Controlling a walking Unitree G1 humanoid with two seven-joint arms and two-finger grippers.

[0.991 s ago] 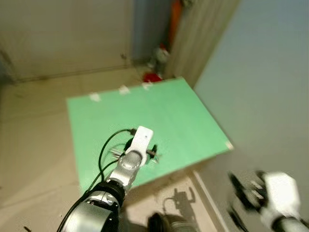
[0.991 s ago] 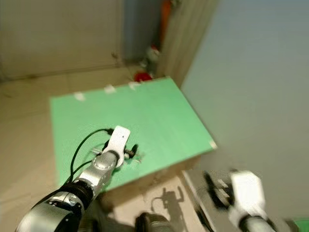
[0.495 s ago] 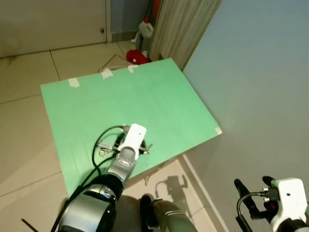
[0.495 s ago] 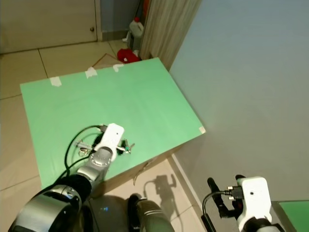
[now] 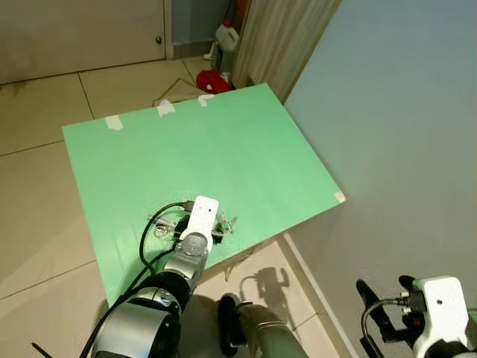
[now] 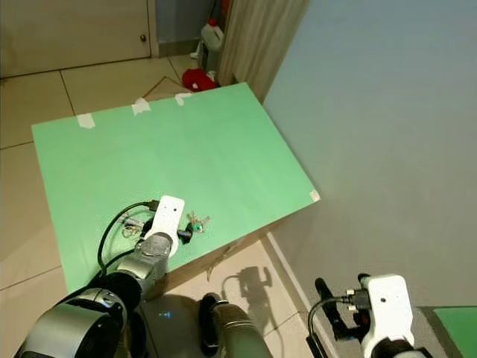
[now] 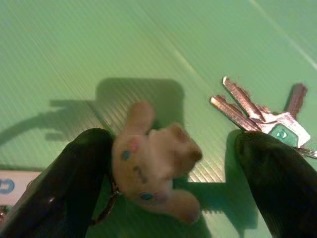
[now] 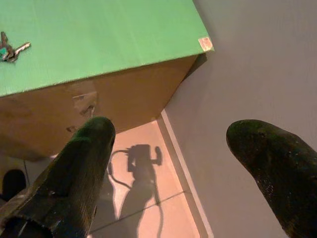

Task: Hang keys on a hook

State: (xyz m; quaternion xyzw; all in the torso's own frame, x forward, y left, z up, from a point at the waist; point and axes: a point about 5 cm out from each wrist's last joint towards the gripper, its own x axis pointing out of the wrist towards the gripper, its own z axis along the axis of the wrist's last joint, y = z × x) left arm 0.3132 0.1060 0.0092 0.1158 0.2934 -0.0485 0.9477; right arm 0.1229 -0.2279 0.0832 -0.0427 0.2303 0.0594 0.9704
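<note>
A bunch of keys (image 7: 257, 111) with a green cap lies on the green table top (image 5: 223, 142), near its front edge. On a separate ring to the left is a small tan plush bear (image 7: 153, 173). In the head views the keys (image 5: 225, 223) poke out just right of my left wrist. My left gripper (image 7: 173, 168) is low over the table and open, with one black finger on each side of the bear. My right gripper (image 5: 385, 313) hangs low at the right, off the table and beside the grey wall, open and holding nothing.
The table is a cardboard box (image 8: 99, 104) with a green top taped at its far edge. A plain grey wall (image 5: 402, 112) runs along its right side. On the tiled floor behind stand a white bottle (image 5: 226, 37), a red object (image 5: 211, 80) and a wood-grain panel.
The head view swung and has steadied. My left gripper has drawn back slightly toward the table's near edge and sits lower over the keyring. My right arm stays low.
</note>
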